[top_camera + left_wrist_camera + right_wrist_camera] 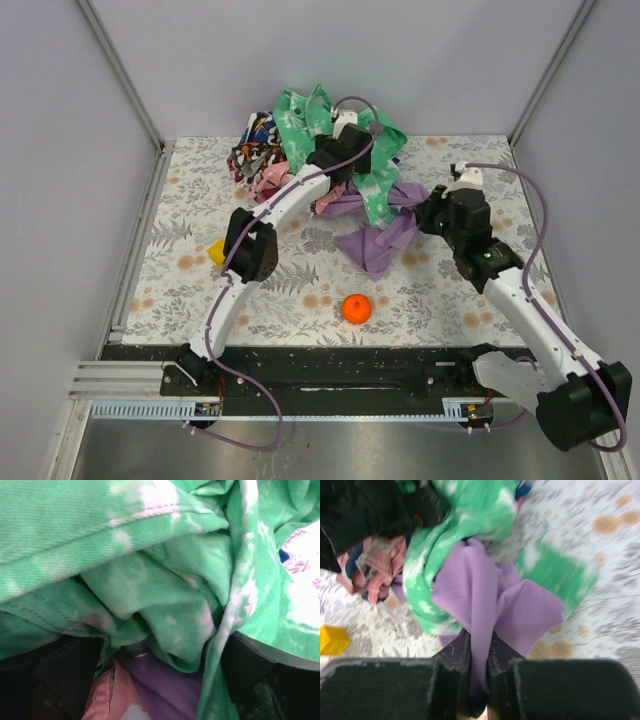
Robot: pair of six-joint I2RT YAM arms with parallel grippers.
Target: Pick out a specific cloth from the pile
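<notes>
The right tool (477,680) is pressed together, pinching a fold of the lavender cloth (485,595) between its dark fingers (452,662). From that grip the lavender cloth (380,240) runs left, spread partly on the flowered surface (450,290) at the pile's near right edge, its far part tucked under the green cloth (375,185) with white blotches. The left tool (335,180) is sunk in the pile (290,125) at the far middle; green folds cover it and I cannot tell whether it is spread or closed. Left of it lie a pink cloth (270,178) and a dark print piece (255,135). An orange ball (356,308) sits near the lavender cloth on its near side; a yellow block (216,251) lies to the left.
</notes>
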